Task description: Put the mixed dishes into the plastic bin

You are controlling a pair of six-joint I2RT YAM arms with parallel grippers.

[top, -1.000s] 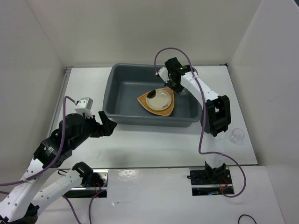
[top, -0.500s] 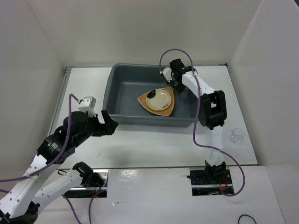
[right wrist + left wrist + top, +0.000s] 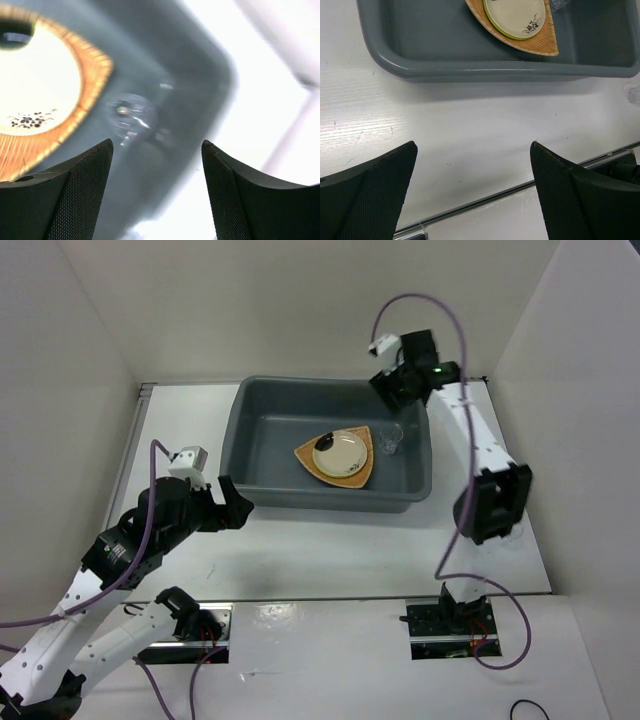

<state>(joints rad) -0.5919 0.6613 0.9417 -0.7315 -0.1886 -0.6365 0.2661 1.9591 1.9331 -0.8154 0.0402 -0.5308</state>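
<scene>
The plastic bin (image 3: 262,430) is dark grey and stands mid-table. Inside lies a tan wooden plate (image 3: 358,473), and on it a cream plate (image 3: 343,450) with dark marks. A lime-green edge (image 3: 493,24) shows round the cream plate. A clear cup (image 3: 390,438) stands on the bin floor right of the plates, also visible in the right wrist view as the clear cup (image 3: 131,116). My right gripper (image 3: 388,388) hangs open and empty above the bin's far right corner. My left gripper (image 3: 238,502) stands open over bare table at the bin's front left corner.
White walls enclose the table on three sides. A metal strip (image 3: 530,182) runs along the table's near edge. The right arm's elbow (image 3: 492,502) hangs over the table right of the bin. The bin's front rim (image 3: 485,70) lies just ahead of my left fingers.
My right gripper has opened, let go of the clear cup inside the bin, and risen back toward the far right corner. The left arm stayed where it was.
</scene>
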